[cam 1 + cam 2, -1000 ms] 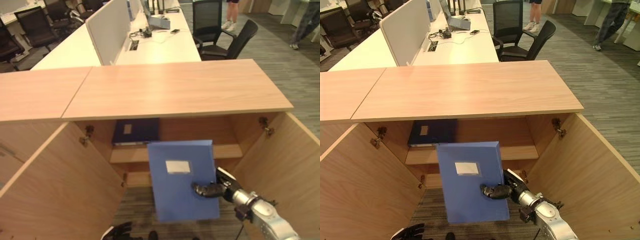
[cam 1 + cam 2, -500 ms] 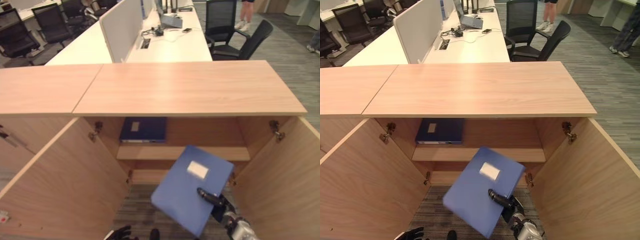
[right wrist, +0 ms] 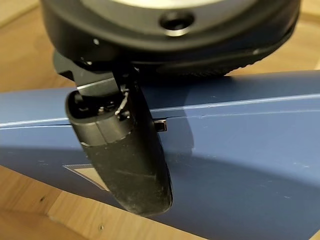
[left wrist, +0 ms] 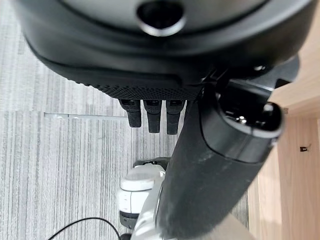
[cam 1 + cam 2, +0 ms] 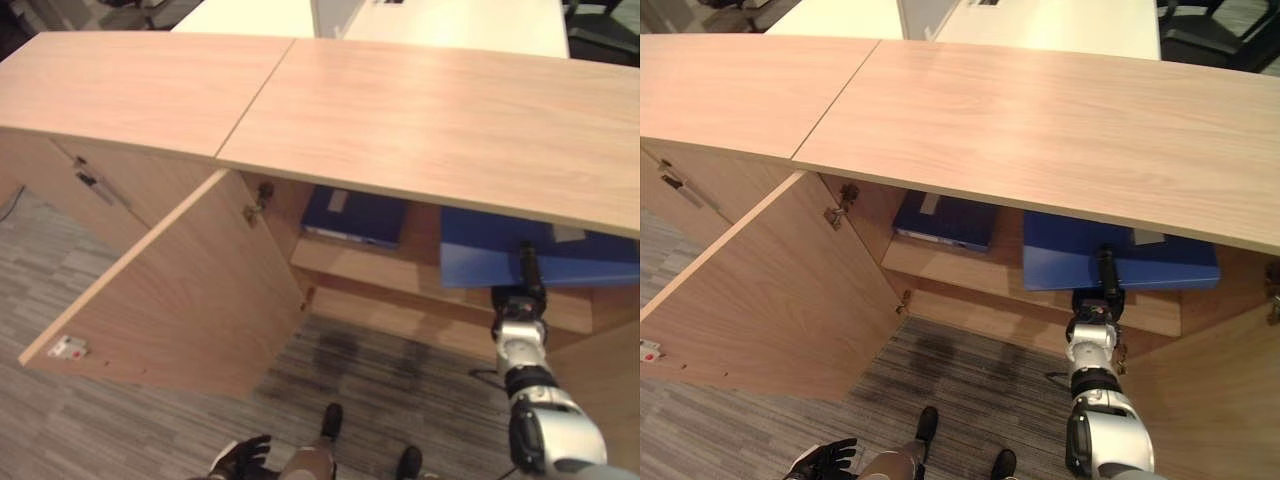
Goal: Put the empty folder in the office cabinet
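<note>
You have two folders at the cabinet shelf (image 5: 970,272): the blue folder (image 5: 1120,262) held above its right part, and a darker blue folder (image 5: 945,222) flat on its left part, the two apart. Your right hand (image 5: 1104,272) reaches in from below the shelf edge, its thumb (image 3: 122,155) pressed on top of the blue folder, clamping it. Your left hand (image 4: 150,112) hangs low over the carpet (image 4: 60,150), holding nothing, its fingers pointing down. One cabinet door (image 5: 170,300) stands open on the left.

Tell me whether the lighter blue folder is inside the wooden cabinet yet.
Partly in: the lighter blue folder is held above the wooden cabinet's shelf, front edge overhanging, right hand gripping it.
</note>
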Motion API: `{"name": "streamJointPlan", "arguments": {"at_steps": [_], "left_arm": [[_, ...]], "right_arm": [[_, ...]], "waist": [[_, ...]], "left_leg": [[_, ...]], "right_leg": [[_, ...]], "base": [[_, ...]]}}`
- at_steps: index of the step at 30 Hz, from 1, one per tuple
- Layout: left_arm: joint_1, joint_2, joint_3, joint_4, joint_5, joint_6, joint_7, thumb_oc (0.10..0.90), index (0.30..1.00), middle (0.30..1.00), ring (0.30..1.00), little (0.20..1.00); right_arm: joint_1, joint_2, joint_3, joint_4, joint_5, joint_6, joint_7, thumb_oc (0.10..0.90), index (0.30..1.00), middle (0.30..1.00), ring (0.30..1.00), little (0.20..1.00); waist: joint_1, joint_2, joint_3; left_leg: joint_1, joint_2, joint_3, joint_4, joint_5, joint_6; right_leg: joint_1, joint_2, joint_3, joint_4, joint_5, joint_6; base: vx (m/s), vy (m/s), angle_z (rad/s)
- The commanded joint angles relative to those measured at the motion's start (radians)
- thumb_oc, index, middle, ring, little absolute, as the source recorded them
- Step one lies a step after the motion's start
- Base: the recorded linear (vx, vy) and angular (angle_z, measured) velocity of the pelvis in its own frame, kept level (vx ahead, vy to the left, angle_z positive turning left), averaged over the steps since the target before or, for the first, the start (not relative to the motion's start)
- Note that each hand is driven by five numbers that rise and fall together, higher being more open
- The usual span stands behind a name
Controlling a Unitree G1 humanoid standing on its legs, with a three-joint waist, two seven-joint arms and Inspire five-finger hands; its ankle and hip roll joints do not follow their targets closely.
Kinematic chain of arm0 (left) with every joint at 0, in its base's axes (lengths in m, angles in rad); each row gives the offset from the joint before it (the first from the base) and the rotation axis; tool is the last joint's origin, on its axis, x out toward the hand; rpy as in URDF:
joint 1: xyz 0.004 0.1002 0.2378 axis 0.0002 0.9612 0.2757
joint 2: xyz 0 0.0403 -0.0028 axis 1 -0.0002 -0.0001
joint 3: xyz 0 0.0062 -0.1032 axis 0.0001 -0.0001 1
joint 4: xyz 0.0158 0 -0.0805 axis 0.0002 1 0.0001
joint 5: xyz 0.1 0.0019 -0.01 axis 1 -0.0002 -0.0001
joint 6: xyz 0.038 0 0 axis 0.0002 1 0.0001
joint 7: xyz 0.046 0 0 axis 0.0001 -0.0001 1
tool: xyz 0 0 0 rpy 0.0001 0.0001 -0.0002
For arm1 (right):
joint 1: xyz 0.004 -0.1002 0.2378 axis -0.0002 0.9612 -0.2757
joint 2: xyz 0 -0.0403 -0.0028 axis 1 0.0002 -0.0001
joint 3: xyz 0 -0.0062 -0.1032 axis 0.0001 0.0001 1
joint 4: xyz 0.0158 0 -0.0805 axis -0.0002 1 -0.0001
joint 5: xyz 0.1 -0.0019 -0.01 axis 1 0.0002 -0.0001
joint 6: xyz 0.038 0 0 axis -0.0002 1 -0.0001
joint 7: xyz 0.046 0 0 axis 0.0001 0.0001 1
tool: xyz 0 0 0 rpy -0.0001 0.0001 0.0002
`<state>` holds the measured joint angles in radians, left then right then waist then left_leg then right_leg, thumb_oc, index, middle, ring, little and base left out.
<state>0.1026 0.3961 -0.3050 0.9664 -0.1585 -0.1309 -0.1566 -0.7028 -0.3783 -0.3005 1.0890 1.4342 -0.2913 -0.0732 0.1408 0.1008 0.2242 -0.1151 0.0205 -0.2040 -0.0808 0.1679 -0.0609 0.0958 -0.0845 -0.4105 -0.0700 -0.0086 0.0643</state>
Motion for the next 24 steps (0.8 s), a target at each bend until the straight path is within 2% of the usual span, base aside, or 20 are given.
{"name": "streamJointPlan", "arguments": {"at_steps": [1,6,14,18,22,24], "left_arm": [[-0.037,0.06,-0.047,-0.036,-0.059,-0.022,-0.002,0.8,0.9,0.9,0.9,0.9],[-0.057,0.098,-0.086,-0.085,-0.084,-0.032,-0.013,0.8,0.9,0.9,0.9,0.9],[-0.066,0.139,-0.148,-0.162,-0.122,-0.046,-0.021,0.8,0.9,0.9,0.9,0.9],[-0.054,0.129,-0.148,-0.169,-0.168,-0.046,-0.017,0.8,0.9,0.9,0.9,0.9],[-0.061,0.117,-0.153,-0.15,-0.177,-0.052,0.018,0.8,0.9,0.9,0.9,0.9],[-0.067,0.115,-0.157,-0.151,-0.173,-0.057,0.027,0.8,0.9,0.9,0.9,0.9]], "right_arm": [[-0.158,-0.114,0.076,-0.079,0.015,-0.074,0.009,0.4,0.3,0.3,0.3,0.3],[-0.313,-0.25,0.092,0.017,0.04,-0.069,-0.021,0.4,0.3,0.3,0.3,0.3],[-0.477,-0.438,0.153,0.119,0.059,-0.055,-0.07,0.4,0.3,0.3,0.3,0.3],[-0.506,-0.49,0.201,0.138,0.006,-0.031,-0.091,0.4,0.3,0.3,0.3,0.3],[-0.548,-0.511,0.225,0.163,-0.012,-0.042,-0.125,0.4,0.3,0.3,0.3,0.3],[-0.56,-0.516,0.224,0.157,-0.014,-0.048,-0.135,0.4,0.3,0.3,0.3,0.3]], "waist": [[0.006,-0.022,0.001],[0.027,0.017,0.037],[0.052,0.106,0.083],[0.055,0.132,0.102],[0.049,0.152,0.134],[0.046,0.154,0.142]], "left_leg": [[0.056,0.079,0.012,0.086,-0.176,-0.081],[0.007,0.07,0.002,0.099,-0.17,-0.079],[-0.11,0.042,0.0,0.134,-0.163,-0.083],[-0.177,0.026,0.003,0.148,-0.157,-0.081],[-0.268,-0.001,0.011,0.222,-0.171,-0.08],[-0.319,-0.019,0.02,0.282,-0.193,-0.083]], "right_leg": [[-0.057,-0.084,0.09,0.134,-0.112,0.076],[-0.123,-0.104,0.086,0.184,-0.118,0.08],[-0.297,-0.179,0.106,0.357,-0.176,0.095],[-0.384,-0.192,0.129,0.413,-0.195,0.092],[-0.511,-0.219,0.163,0.533,-0.219,0.092],[-0.561,-0.235,0.179,0.593,-0.245,0.09]], "base": [[-0.04,0.015,0.21],[-0.04,0.03,0.04],[-0.01,0.048,0.03],[-0.02,0.063,0.05],[-0.05,0.036,0.14],[-0.03,-0.02,0.17]]}}
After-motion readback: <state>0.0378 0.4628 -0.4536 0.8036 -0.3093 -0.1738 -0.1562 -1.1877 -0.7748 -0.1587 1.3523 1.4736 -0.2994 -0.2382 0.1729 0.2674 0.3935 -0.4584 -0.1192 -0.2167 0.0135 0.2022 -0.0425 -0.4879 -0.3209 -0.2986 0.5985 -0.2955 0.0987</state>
